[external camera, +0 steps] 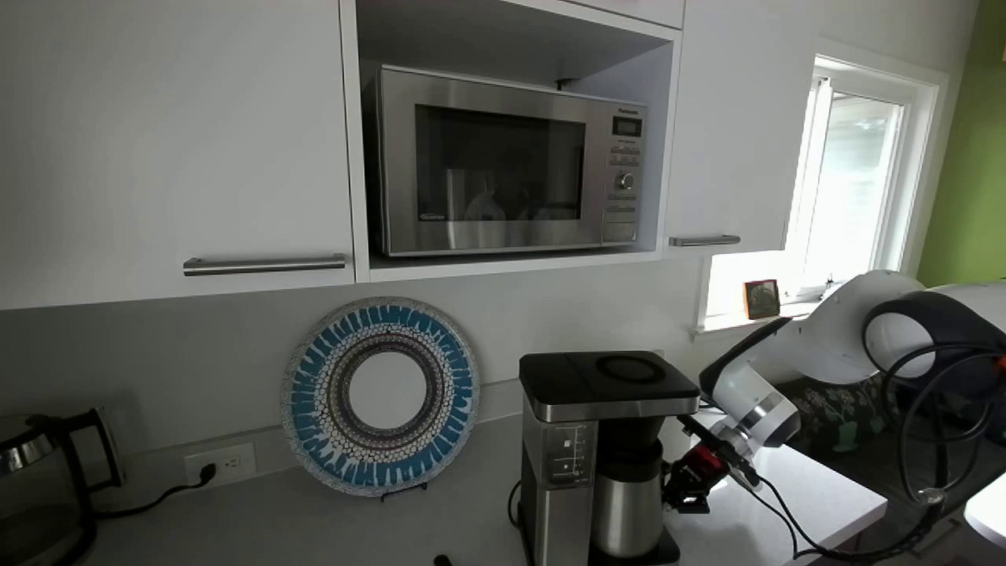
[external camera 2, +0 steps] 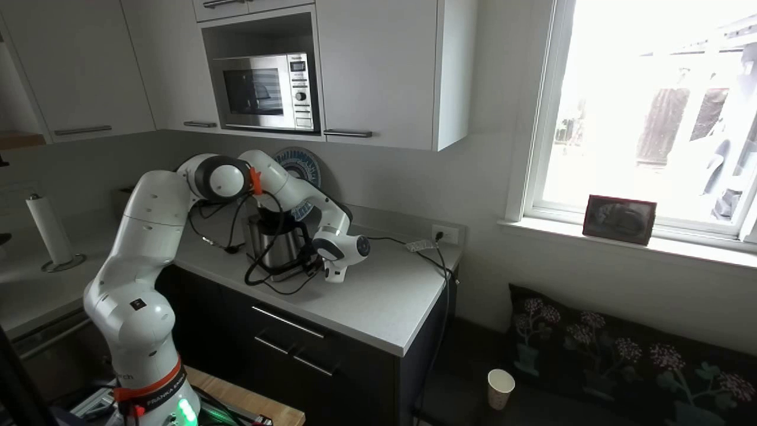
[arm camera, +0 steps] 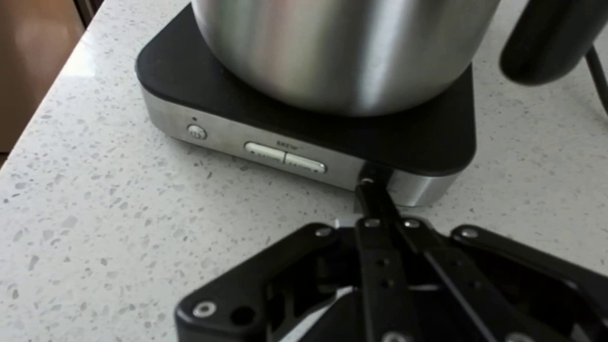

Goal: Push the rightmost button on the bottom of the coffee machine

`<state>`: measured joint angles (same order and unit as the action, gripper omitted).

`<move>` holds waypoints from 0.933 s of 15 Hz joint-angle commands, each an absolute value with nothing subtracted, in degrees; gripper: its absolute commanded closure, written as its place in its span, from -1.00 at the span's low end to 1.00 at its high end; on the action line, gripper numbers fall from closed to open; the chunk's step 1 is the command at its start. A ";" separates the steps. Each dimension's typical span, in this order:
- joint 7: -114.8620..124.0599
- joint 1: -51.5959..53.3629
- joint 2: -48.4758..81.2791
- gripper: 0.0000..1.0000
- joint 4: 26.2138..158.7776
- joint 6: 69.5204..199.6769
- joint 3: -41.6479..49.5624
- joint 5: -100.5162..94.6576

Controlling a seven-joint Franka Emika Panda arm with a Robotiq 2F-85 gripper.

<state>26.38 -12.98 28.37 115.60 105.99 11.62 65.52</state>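
The coffee machine (external camera: 609,385) stands on the counter, with a dark flat top, silver column and steel carafe (external camera: 629,503). Its base (arm camera: 228,127) fills the upper wrist view, with the carafe on it. A round power button (arm camera: 196,132) is at the base's left and a long two-part brew button (arm camera: 285,157) is in the middle. The rightmost button (arm camera: 366,180) is mostly hidden by my fingertips; only a bright rim shows. My gripper (arm camera: 374,186) is shut and empty, its tips at the base's front face over that button. I cannot tell if it is pressed.
A steel microwave (external camera: 503,161) sits in the cabinet above. A patterned round plate (external camera: 381,397) leans on the wall beside the machine. A glass kettle (external camera: 39,487) stands far left in an exterior view. The carafe handle (arm camera: 551,42) hangs at the wrist view's upper right.
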 commanded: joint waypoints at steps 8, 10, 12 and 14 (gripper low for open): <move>25.88 -12.23 28.43 1.00 115.47 104.65 11.08 66.28; 24.78 -12.09 27.91 1.00 115.91 105.23 11.48 65.08; 23.63 -11.85 26.94 1.00 116.66 106.07 12.05 63.56; 22.49 -11.67 25.85 1.00 117.32 106.30 12.53 61.56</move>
